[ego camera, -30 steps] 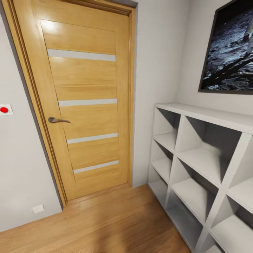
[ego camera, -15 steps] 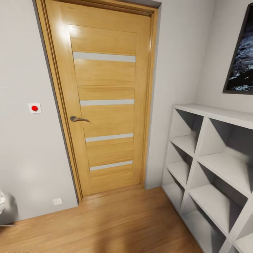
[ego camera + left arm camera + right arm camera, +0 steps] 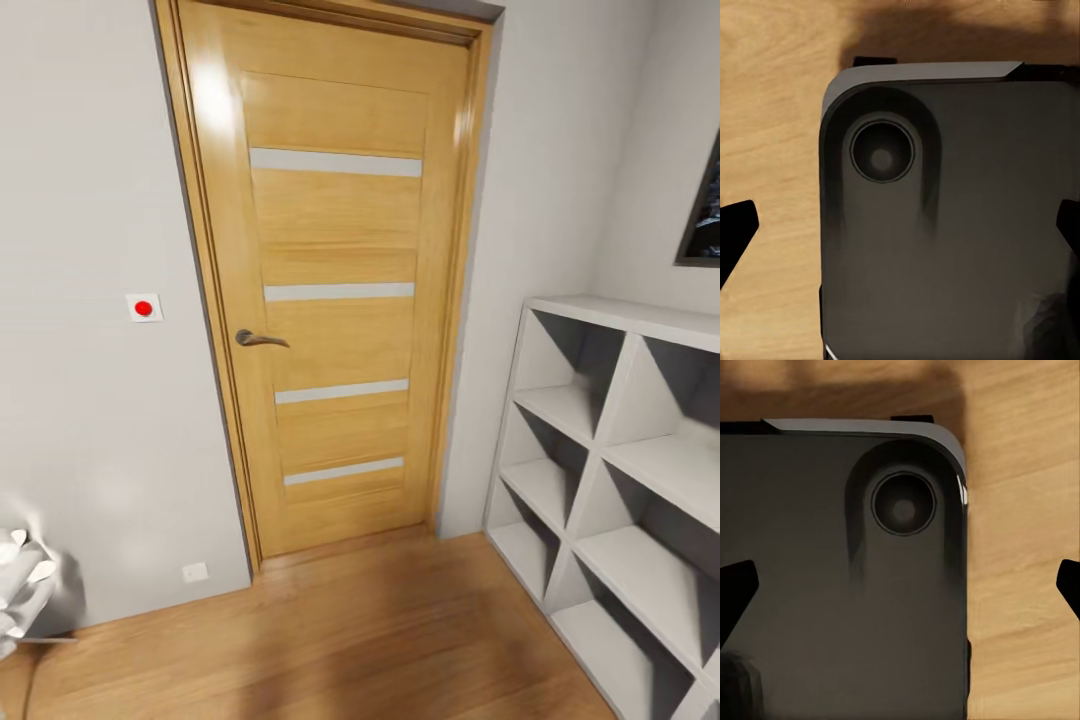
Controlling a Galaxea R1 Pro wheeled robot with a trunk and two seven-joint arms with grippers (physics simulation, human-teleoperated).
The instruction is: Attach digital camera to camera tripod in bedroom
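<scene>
The digital camera and the camera tripod are out of view. In the left wrist view my left gripper [image 3: 900,229] is open, its dark fingertips [image 3: 736,229] far apart with nothing between them, above a dark grey rounded panel [image 3: 945,247] of my own body and the wood floor [image 3: 772,112]. My right gripper [image 3: 900,589] is open in the same way in the right wrist view, over the matching dark panel [image 3: 832,585].
A shut light-wood door [image 3: 340,300] with a metal handle [image 3: 260,339] faces me. A red wall button [image 3: 144,308] is to its left. White cube shelving [image 3: 620,470] lines the right wall under a dark picture frame [image 3: 705,210]. A white-and-grey object [image 3: 22,592] sits low left.
The head view has swung left, so door and shelving sit further right in the picture. The white-and-grey object has come further into view at lower left.
</scene>
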